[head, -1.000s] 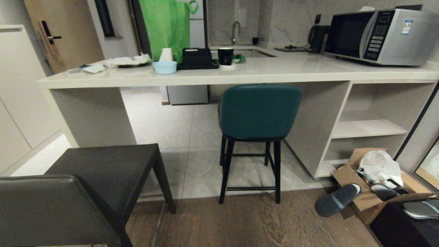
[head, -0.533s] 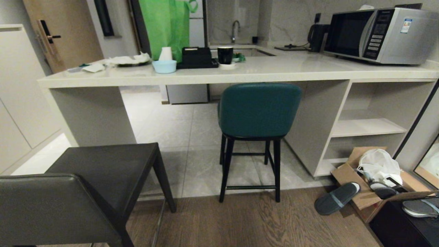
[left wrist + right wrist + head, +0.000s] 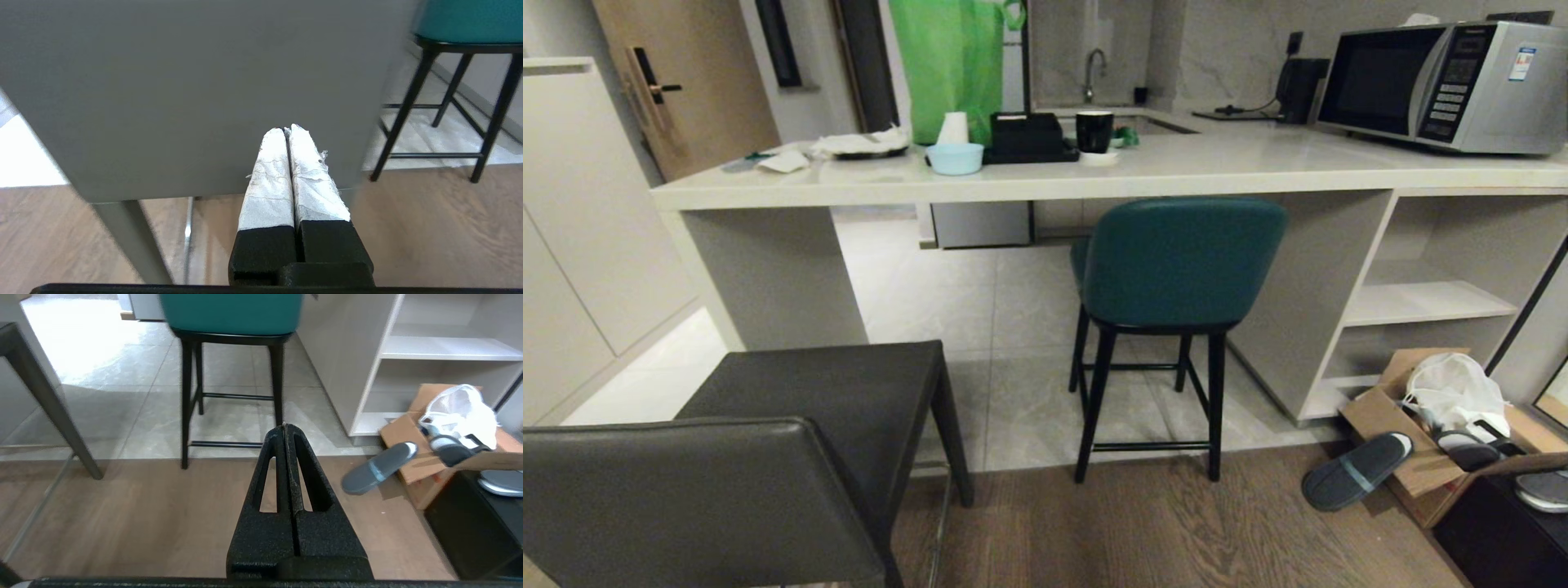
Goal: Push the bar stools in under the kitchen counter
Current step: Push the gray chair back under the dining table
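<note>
Neither stool is fully under the table (image 3: 1094,175), so neither push is done yet.

Grey stool (image 3: 768,457): well back from the table, nearest the robot, seat short of the table's end panel (image 3: 768,278), feet on the wood floor. Backrest faces the robot, which makes it the natural push surface.

Teal stool (image 3: 1176,261): closer in, backrest top just below the table edge, seat only partly under it. Its near feet stand where tile meets wood, and the shelving (image 3: 1421,302) is just to its side.

Left end effector (image 3: 289,130): wrapped fingers pressed together, nothing held, tip right at the grey backrest; can't tell if it's touching. Together makes sense: a blunt pusher, not a grasp.

Right end effector (image 3: 286,430): also together and empty, aimed at the teal stool's legs but well apart from them.

Risk, my read: the box (image 3: 1429,457) and slipper (image 3: 1356,469) beside the shelving could snag the base if it drives toward the teal stool.
</note>
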`<state>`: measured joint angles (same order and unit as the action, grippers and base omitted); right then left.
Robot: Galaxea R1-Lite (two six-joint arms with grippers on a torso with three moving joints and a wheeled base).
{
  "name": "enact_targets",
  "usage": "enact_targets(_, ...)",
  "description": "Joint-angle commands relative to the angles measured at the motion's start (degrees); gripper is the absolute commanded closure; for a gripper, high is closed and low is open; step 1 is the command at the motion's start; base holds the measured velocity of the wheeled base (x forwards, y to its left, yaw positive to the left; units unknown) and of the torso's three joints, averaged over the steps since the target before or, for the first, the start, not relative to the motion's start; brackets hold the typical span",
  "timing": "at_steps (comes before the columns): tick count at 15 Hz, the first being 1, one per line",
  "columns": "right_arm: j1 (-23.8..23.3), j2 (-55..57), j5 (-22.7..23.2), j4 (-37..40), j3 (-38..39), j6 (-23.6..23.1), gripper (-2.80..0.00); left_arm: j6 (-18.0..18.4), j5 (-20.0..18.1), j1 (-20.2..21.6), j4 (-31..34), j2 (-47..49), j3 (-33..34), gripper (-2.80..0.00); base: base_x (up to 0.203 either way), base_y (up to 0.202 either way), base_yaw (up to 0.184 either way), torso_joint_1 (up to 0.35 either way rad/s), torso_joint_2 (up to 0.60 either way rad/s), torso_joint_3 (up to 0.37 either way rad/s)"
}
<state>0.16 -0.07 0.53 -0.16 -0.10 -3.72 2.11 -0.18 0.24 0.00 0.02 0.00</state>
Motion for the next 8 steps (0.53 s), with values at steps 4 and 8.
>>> enact_targets(4,0.0,0.1,0.0,0.0,0.0,0.0,0.00,0.0,0.0,0.0,0.0,0.0,0.3,0.00,0.000,0.198,0.000,0.002,0.00,0.003)
enact_targets(8,0.0,0.1,0.1,0.0,0.0,0.0,0.00,0.0,0.0,0.0,0.0,-0.1,0.3,0.00,0.000,0.194,-0.002,0.003,0.00,0.003)
